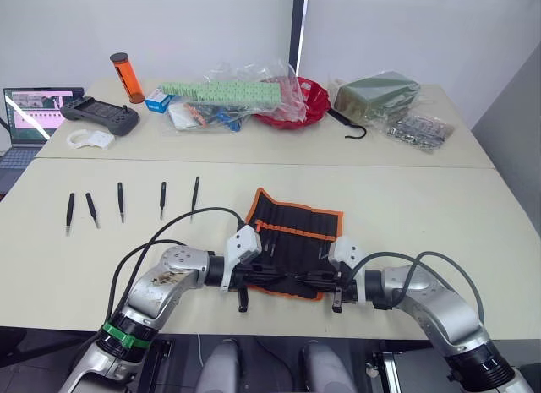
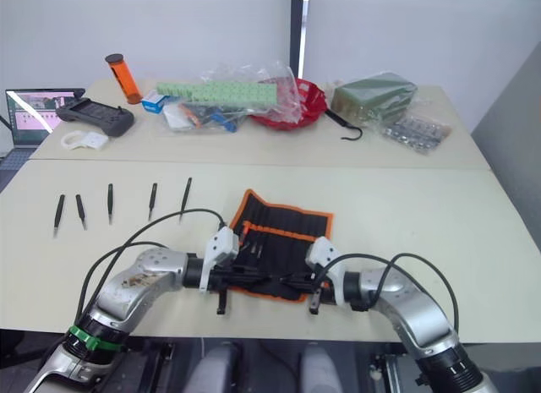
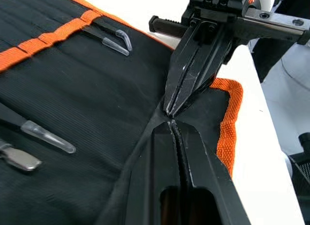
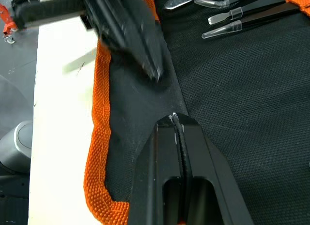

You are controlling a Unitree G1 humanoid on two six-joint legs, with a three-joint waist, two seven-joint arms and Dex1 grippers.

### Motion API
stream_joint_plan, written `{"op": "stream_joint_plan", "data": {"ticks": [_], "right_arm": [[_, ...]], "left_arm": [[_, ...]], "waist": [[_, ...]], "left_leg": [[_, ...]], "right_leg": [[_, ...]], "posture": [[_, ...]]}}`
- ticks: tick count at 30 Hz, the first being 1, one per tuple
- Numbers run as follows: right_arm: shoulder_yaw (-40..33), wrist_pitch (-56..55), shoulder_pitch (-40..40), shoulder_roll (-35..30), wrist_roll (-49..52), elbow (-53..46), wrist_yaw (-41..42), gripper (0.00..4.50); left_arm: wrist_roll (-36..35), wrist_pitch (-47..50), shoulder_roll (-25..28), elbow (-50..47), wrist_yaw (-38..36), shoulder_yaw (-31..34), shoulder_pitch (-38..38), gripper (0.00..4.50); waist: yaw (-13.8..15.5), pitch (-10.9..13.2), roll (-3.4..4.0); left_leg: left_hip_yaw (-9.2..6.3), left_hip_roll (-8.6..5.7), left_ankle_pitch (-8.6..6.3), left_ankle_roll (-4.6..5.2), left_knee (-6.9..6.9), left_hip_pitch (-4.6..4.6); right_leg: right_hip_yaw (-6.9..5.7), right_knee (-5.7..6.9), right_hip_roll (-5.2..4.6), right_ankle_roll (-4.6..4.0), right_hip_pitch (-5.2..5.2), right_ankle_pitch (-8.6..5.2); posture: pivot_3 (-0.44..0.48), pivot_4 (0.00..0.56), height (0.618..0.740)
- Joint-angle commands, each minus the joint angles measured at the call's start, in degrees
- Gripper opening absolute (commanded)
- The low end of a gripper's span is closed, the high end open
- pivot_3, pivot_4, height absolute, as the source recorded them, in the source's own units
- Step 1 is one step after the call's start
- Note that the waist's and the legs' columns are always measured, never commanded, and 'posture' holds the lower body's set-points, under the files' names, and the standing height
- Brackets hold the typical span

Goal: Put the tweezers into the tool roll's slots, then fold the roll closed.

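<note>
The roll (image 1: 294, 238) lies open at the table's (image 1: 423, 207) near edge. Both grippers, left (image 3: 170, 124) and right (image 4: 175, 119), are over its near fabric with fingers closed, tips almost meeting. Five tweezers (image 1: 121, 200) lie well apart, left, with open room around.

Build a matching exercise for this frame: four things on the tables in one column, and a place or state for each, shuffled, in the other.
Things:
1. tweezers
2. tool roll
3. black hook
4. left claw

Places or states:
A. on the far table beside the red tray
B. lying open at the near table's front edge
C. shut, fingertips over the roll's fabric
D. loose in a row on the near table, left of the roll

Pairs: 1-D, 2-B, 3-A, 4-C
</note>
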Motion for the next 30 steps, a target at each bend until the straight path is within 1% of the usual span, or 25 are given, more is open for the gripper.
{"op": "stream_joint_plan", "data": {"ticks": [1,2,4,10,12,15,20,24,27,30], "right_arm": [[1.9,1.9,0.8,-0.5,-1.4,0.6,0.1,0.0],[2.0,2.2,0.8,-0.4,-1.1,0.6,0.2,0.0],[2.2,2.8,0.8,-0.3,-0.8,0.7,0.4,0.0],[2.3,3.0,0.8,-0.3,-0.8,0.7,0.5,0.0],[2.4,3.0,0.8,-0.4,-0.8,0.6,0.6,0.0],[3.4,3.1,0.5,-1.2,-1.6,0.6,1.1,0.0],[4.0,3.0,0.5,-1.8,-1.6,0.6,1.3,0.0],[4.0,1.9,0.5,-2.2,-2.2,0.6,1.4,0.0],[3.0,0.5,0.9,-1.9,-2.0,0.5,1.1,0.0],[1.7,0.7,0.7,-2.2,-0.9,-0.3,1.5,0.0]], "left_arm": [[3.4,-5.3,0.0,3.8,0.4,-1.0,0.2,0.04],[5.0,-7.6,0.4,5.8,0.4,-1.4,0.5,0.04],[5.6,-9.5,0.5,7.8,0.5,-0.9,1.2,0.04],[4.0,-11.5,2.2,8.1,-0.5,0.7,4.4,0.04],[2.2,-11.5,2.7,7.5,-0.8,2.8,5.5,0.04],[-2.1,-9.7,4.4,7.6,-1.6,8.3,7.3,0.04],[-6.2,-7.9,6.4,7.5,-3.3,12.5,8.8,0.04],[-9.2,-5.3,5.8,5.8,-2.9,14.7,8.8,0.04],[-13.2,-1.9,5.1,1.8,-2.9,16.1,8.6,0.04],[-13.2,-2.7,3.9,-1.2,-1.2,16.5,7.6,0.04]], "waist": [[0.0,0.0,0.0],[0.0,0.0,-0.01],[0.0,-0.2,-0.02],[-0.1,-0.5,-0.09],[-0.2,-0.5,-0.07],[-0.3,-0.5,-0.07],[-0.1,-0.6,-0.04],[0.0,-0.6,-0.05],[0.1,-0.6,-0.06],[0.1,-0.6,-0.06]], "left_leg": [[0.01,0.0,0.0,0.0,-0.01,0.0],[0.0,0.0,0.0,0.0,-0.02,0.0],[0.01,0.0,0.0,0.0,-0.05,0.03],[0.01,0.03,0.0,0.0,-0.15,0.14],[0.01,0.04,0.0,0.0,-0.2,0.15],[0.02,0.1,0.0,0.0,-0.26,0.18],[0.03,0.11,-0.01,0.0,-0.28,0.21],[0.02,0.1,-0.01,0.0,-0.28,0.18],[0.02,0.09,-0.01,-0.01,-0.28,0.12],[0.02,0.08,-0.01,-0.01,-0.28,0.08]], "right_leg": [[0.0,-0.01,0.0,0.0,0.0,0.0],[0.0,-0.01,0.0,-0.01,0.0,0.0],[0.0,-0.05,0.0,-0.01,0.02,0.01],[0.0,-0.13,0.0,0.14,0.12,-0.1],[0.0,-0.15,0.0,0.14,0.12,-0.1],[0.0,-0.15,0.04,0.12,0.11,-0.11],[0.0,-0.19,0.03,0.17,0.13,-0.17],[-0.01,-0.25,0.01,0.16,0.14,-0.17],[-0.01,-0.29,0.01,0.14,0.11,-0.15],[-0.02,-0.32,-0.01,0.07,0.1,-0.11]], "posture": [[0.0,0.15,0.74],[0.0,0.15,0.74],[0.0,0.15,0.74],[0.0,0.15,0.74],[0.0,0.15,0.74],[0.0,0.15,0.74],[0.0,0.15,0.74],[0.0,0.15,0.74],[0.0,0.15,0.74],[0.0,0.15,0.74]]}}
